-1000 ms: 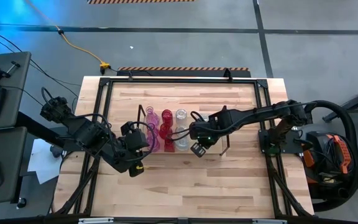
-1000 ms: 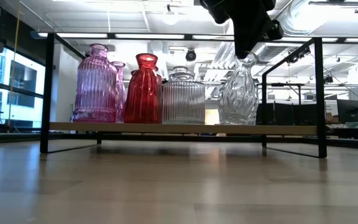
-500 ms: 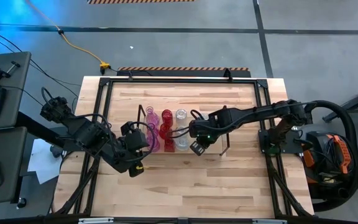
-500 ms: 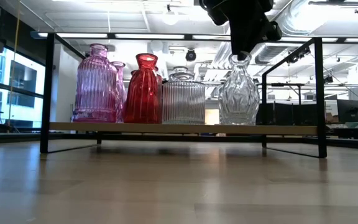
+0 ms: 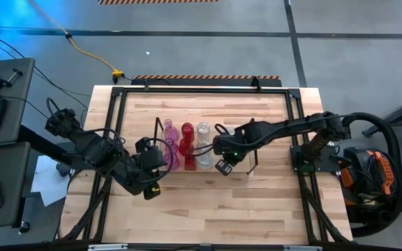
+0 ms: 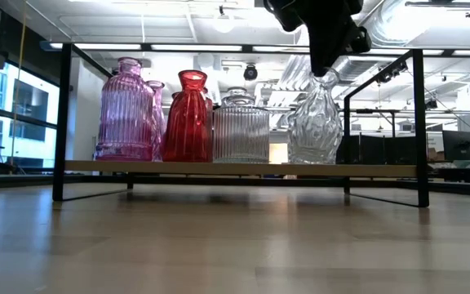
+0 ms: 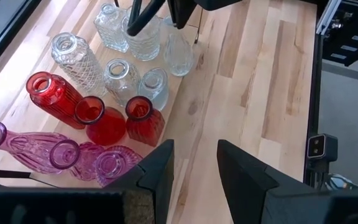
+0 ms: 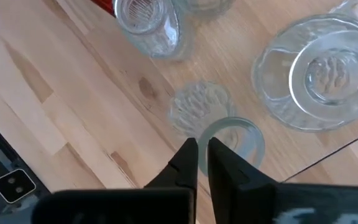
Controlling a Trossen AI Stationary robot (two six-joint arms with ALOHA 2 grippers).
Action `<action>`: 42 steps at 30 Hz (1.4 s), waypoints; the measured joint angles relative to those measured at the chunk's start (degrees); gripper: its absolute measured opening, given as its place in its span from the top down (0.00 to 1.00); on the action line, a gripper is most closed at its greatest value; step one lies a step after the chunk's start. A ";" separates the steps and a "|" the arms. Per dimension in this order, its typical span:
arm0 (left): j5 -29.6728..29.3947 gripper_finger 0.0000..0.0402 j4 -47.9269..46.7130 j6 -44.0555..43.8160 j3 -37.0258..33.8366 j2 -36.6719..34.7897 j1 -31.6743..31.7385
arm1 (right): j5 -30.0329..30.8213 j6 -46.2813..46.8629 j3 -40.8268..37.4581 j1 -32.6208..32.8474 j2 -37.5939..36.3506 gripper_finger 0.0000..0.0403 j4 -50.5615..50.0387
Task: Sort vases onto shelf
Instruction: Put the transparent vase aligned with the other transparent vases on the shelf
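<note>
Pink (image 6: 126,110), red (image 6: 188,118) and ribbed clear (image 6: 241,129) vases stand on their bases on the light-wood shelf (image 6: 178,167). A swirled clear vase (image 6: 314,126) leans at the row's right end. My right gripper (image 6: 323,69) is above it, shut on its top. In the left wrist view the pink (image 7: 98,162), red (image 7: 98,121) and clear (image 7: 126,74) vases stand in clusters. My left gripper (image 7: 194,180) is open and hovers over the bare table off the shelf's near-left part (image 5: 152,183). My right gripper pinches the swirled clear vase's rim (image 8: 232,127) from above, pointing down; one finger (image 8: 219,158) looks inside the mouth and the other outside. The vase is tilted, its neck (image 6: 326,82) leaning toward the wire frame, and its base (image 6: 312,160) is on the shelf board.
Dark wire frames stand at the shelf's two ends (image 6: 59,122) (image 6: 420,122). A round clear dish-like vase (image 8: 319,68) sits close beside the held one. Bare tabletop (image 5: 208,202) lies on the near side of the shelf.
The swirled clear vase rocked in my right gripper: tilted a second ago, upright half a second ago, tilted again now, its base staying on the shelf. The right gripper shifted slightly with it and stayed shut.
</note>
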 joint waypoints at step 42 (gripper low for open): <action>-0.04 0.71 0.03 -0.29 -0.02 0.01 0.04 | 2.96 -2.60 9.90 1.62 -0.04 1.00 -13.95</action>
